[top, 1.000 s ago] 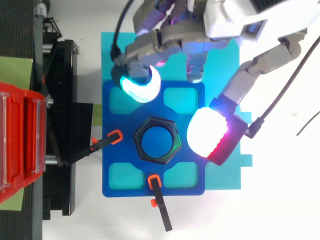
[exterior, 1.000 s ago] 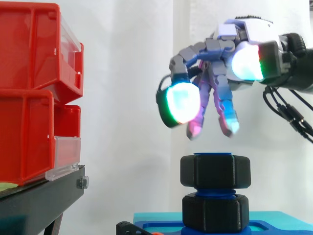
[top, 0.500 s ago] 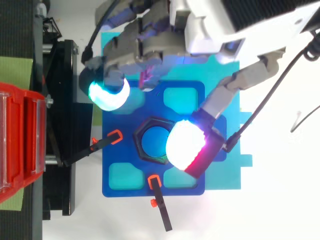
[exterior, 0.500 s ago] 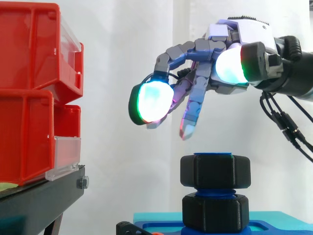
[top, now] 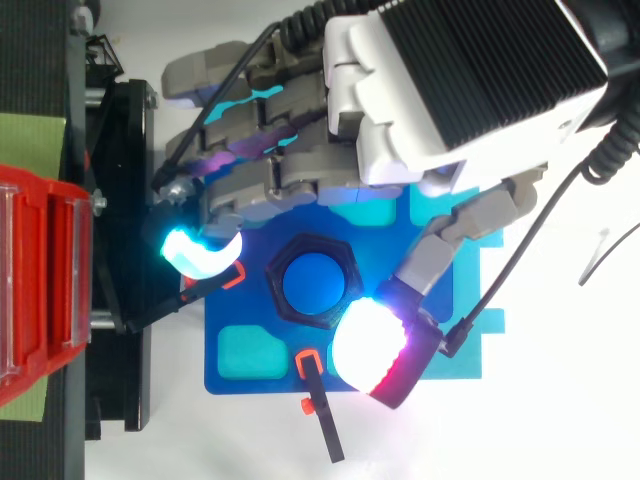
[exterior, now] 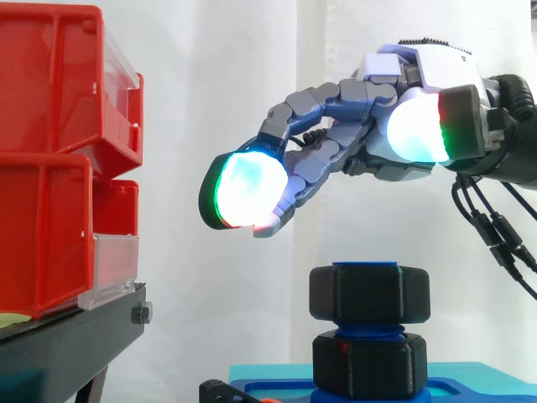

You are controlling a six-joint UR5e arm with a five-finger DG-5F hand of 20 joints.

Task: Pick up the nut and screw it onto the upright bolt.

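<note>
A black hex nut (exterior: 369,294) sits threaded at the top of the upright blue bolt (top: 312,284), and its ring (top: 274,290) shows around the bolt's end from above. A second black nut (exterior: 369,365) sits lower on the bolt, just above the blue base plate (top: 240,370). My hand (exterior: 419,75) hovers above the nut without touching it. It is open and holds nothing. Its fingers (exterior: 319,159) stretch out to the left past the bolt, ending in a glowing fingertip (exterior: 243,191). The thumb's glowing pad (top: 375,345) hangs beside the nut.
Red bins (exterior: 50,159) are stacked on a black stand (exterior: 67,336) to the left, close to my outstretched fingertips. Two black clamps with orange tips (top: 320,410) (top: 200,285) hold the blue plate, which lies on a cyan sheet (top: 470,300).
The fingers have swung up from pointing down at the nut to reaching out leftward. The hand has shifted left, over the plate. The nut has not moved.
</note>
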